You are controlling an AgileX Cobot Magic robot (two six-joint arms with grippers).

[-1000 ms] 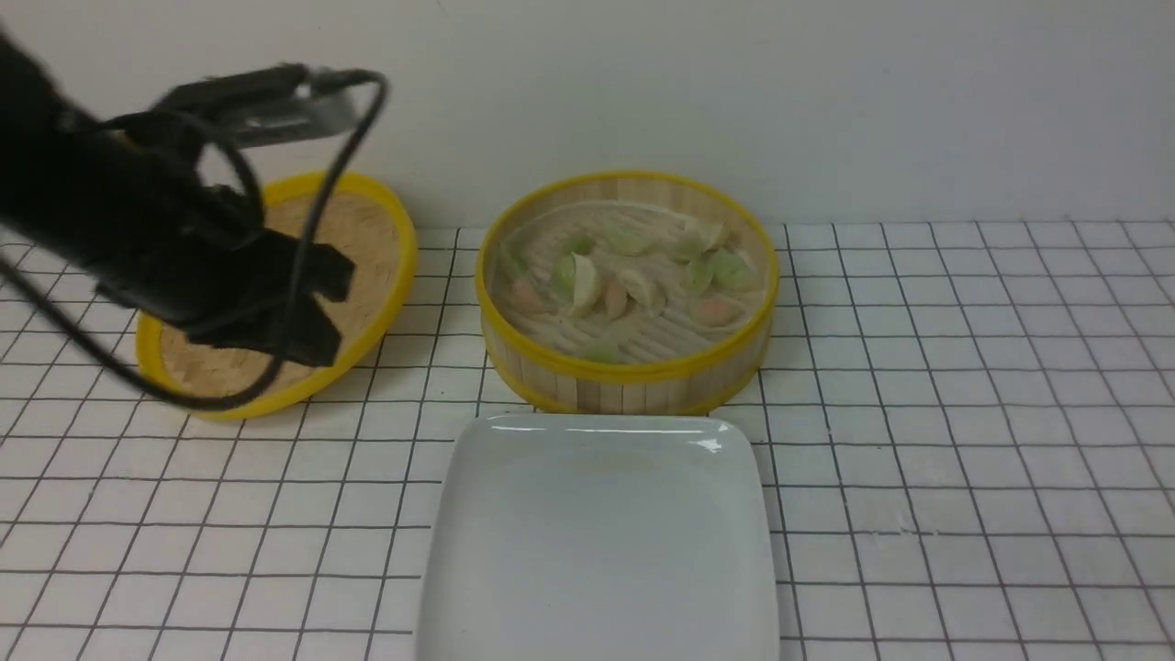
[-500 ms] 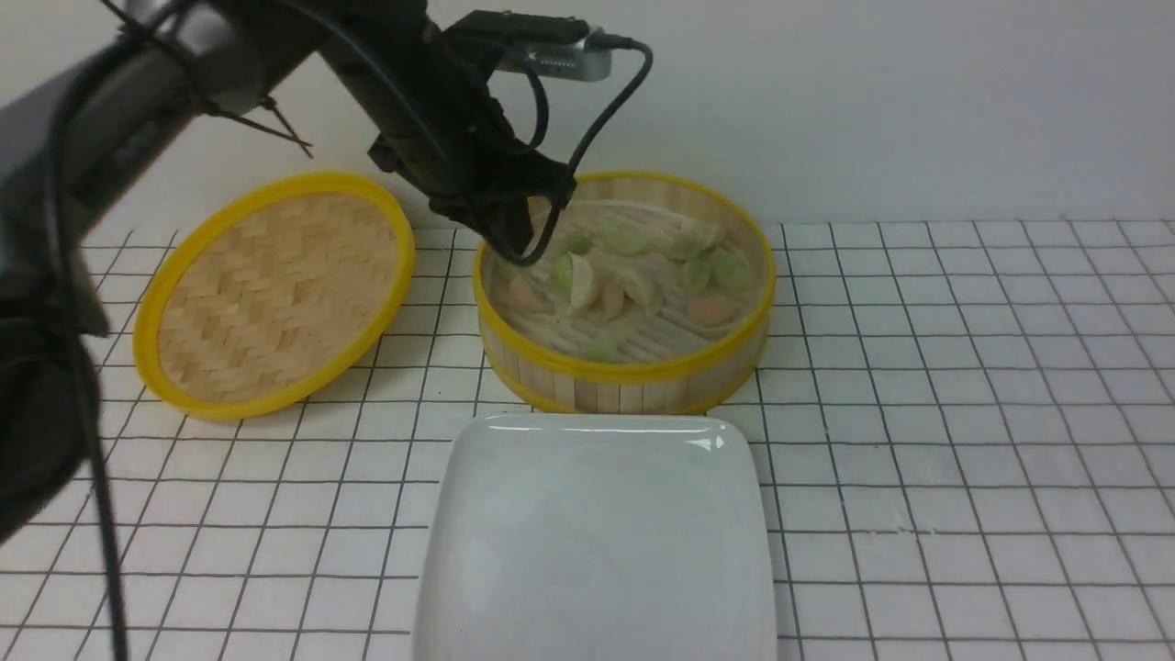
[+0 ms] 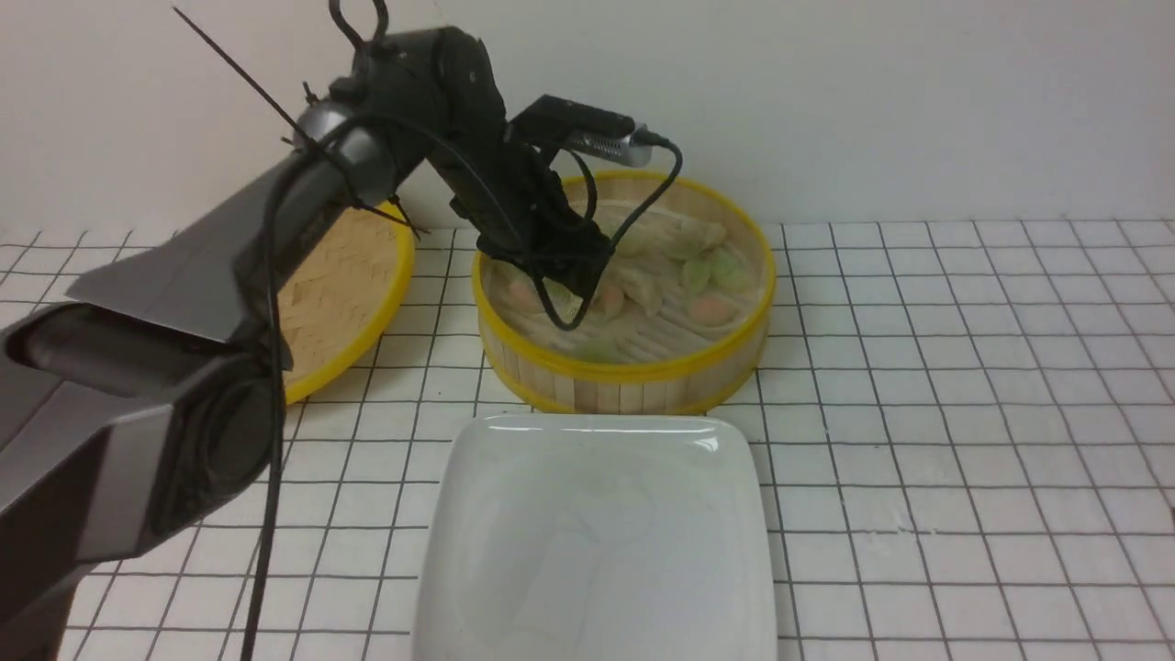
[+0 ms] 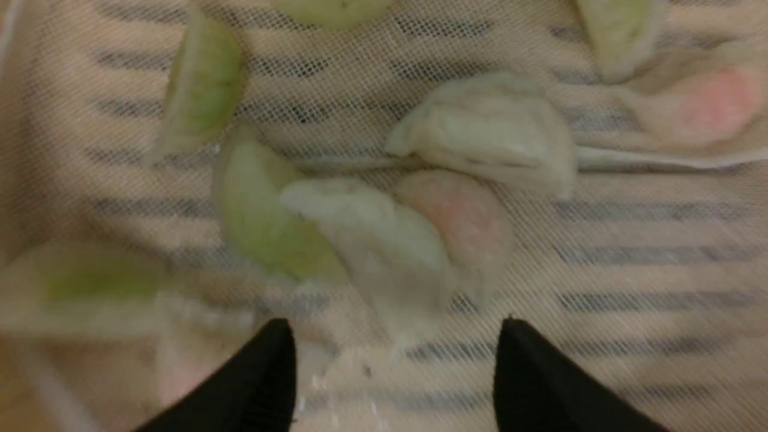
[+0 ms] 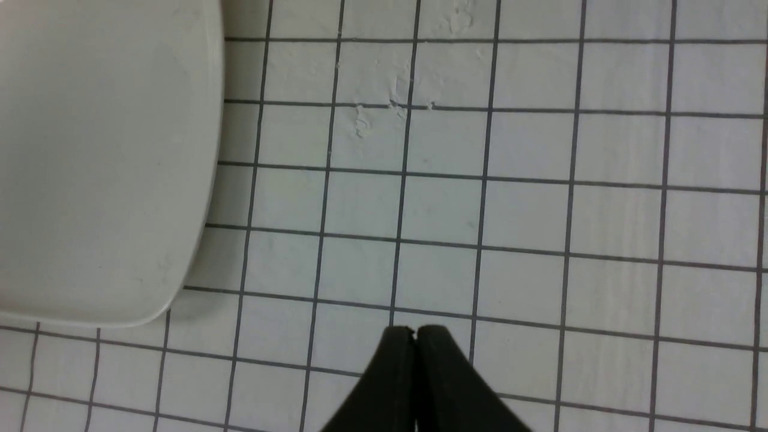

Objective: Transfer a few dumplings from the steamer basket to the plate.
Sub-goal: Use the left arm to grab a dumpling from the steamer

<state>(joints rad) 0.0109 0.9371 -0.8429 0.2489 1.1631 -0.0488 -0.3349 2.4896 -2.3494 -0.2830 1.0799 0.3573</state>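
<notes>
Hanging over dumplings (image 4: 384, 240) at 9 o'clock inside steamer basket (image 3: 633, 372), left gripper (image 4: 396, 327) spread wide; plate (image 3: 597, 431) at basket's 6 o'clock; right gripper (image 5: 415, 330) pinched closed over tiled table (image 5: 540, 210).

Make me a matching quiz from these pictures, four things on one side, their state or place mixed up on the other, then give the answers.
1. left gripper
2. right gripper
3. glossy white square plate
4. flat woven yellow-rimmed lid

A. partly hidden behind the left arm
B. fingers apart, over pale crescent dumplings in the round bamboo steamer basket
C. fingers together, over the white tiled table
D. holds no dumplings

Pairs: 1-B, 2-C, 3-D, 4-A
</notes>
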